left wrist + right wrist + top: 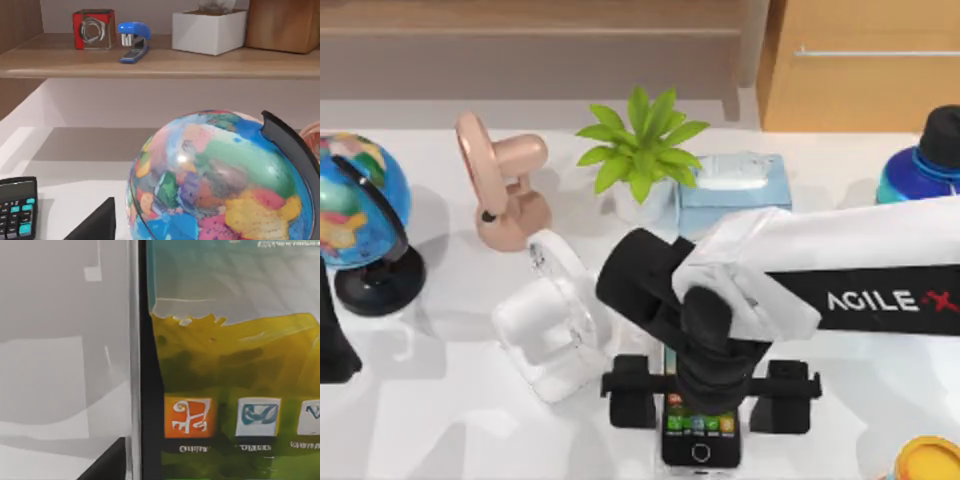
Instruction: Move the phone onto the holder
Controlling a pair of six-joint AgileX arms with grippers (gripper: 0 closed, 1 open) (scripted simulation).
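On the white table (440, 420), right jaws (701, 392) straddle the phone (701, 440).

"AGILE X" on the right arm (880, 290)

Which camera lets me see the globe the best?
The left wrist view: the globe sits close up there, with its coloured countries and black arc plain to see. The top view catches the globe at the table's left edge, partly cut off, on its black base. The right wrist view looks at the phone screen instead.
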